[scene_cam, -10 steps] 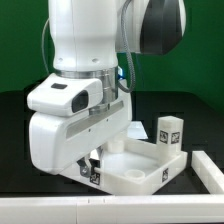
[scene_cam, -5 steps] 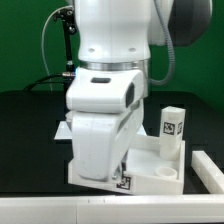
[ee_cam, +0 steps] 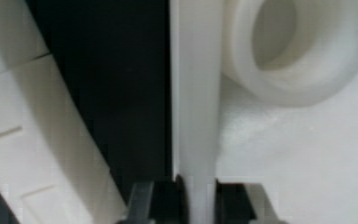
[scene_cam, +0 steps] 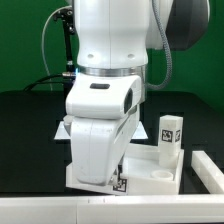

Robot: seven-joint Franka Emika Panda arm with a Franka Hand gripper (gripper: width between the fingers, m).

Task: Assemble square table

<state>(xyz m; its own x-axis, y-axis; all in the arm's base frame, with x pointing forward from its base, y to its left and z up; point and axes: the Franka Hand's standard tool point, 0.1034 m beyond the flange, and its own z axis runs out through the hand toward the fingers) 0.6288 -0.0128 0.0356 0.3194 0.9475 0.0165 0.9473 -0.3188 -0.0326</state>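
The square table's white slab (scene_cam: 152,172) lies on the black table, its raised rim and a round corner hole (ee_cam: 309,50) showing. One blocky leg (scene_cam: 170,135) with a black-and-white tag stands upright at the slab's far corner, toward the exterior view's right. My gripper (scene_cam: 119,177) reaches down at the slab's near edge, mostly hidden under the big white hand. In the wrist view the gripper (ee_cam: 190,200) is shut on the slab's thin upright rim (ee_cam: 192,100), one dark finger on each side. No other legs are in view.
A white bar (scene_cam: 207,170) lies on the black tabletop at the exterior view's right, close beside the slab. The arm's bulk and its cables (scene_cam: 55,50) fill the middle and the exterior view's left. A pale strip (scene_cam: 110,208) runs along the front edge.
The hand has turned and shifted toward the exterior view's right, over the slab's near edge. In the last half second the slab and its leg dropped slightly. The gripper stayed shut.
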